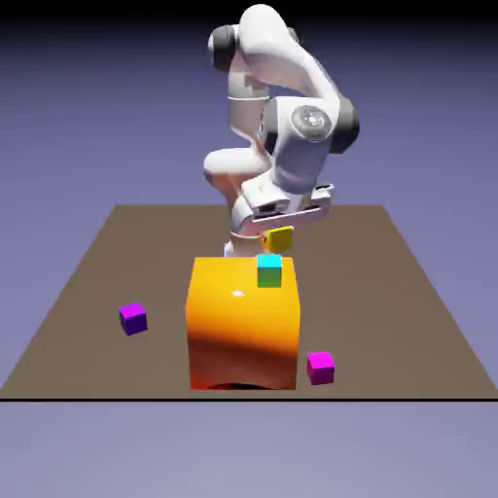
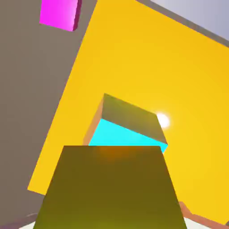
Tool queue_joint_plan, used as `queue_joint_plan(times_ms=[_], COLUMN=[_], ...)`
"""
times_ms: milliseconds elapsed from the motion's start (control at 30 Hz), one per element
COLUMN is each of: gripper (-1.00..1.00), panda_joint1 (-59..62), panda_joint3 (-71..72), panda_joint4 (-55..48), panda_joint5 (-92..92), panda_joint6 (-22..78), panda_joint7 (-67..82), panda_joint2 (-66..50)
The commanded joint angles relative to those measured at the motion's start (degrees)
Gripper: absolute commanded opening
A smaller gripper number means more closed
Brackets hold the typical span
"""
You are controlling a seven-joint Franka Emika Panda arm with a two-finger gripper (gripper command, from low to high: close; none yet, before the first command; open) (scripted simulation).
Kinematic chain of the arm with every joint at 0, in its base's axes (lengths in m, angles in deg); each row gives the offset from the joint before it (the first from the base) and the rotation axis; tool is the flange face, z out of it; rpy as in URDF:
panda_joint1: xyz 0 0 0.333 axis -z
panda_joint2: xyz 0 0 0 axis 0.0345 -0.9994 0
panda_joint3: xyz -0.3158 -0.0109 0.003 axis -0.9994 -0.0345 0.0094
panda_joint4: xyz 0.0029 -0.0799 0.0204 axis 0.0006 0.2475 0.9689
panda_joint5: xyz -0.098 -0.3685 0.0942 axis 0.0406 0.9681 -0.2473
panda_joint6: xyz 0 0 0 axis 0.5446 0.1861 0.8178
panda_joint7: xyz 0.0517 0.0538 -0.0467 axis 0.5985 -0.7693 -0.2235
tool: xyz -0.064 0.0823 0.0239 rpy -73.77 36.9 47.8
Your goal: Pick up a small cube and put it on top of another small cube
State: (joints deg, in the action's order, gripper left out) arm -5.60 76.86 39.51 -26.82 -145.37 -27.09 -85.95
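Note:
The small yellow cube hangs in my gripper, which is shut on it just above and a little behind the other small cube. That one has a cyan top and a green side and rests near the back right of the big orange block's top. In the hand view the yellow cube fills the bottom of the picture and hides my fingertips. Beyond it lies the cyan and green cube on the orange block's top, with no visible gap between the two cubes.
A purple cube sits on the brown table at the exterior view's left. A magenta cube lies by the orange block's front right corner and shows in the hand view as the magenta cube at top left.

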Motion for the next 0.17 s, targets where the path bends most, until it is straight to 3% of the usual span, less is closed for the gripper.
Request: queue_joint_plan(times_ms=[0,33,133], gripper=[-1.00,1.00,1.00], panda_joint1=[0.04,0.04,-0.10], panda_joint3=[-0.01,-0.01,0.15], panda_joint4=[0.18,0.18,-3.97], panda_joint5=[0.14,0.14,0.00], panda_joint6=[-0.18,-0.18,3.74], panda_joint7=[-0.02,-0.02,0.13], panda_joint2=[0.01,0.01,-0.23])
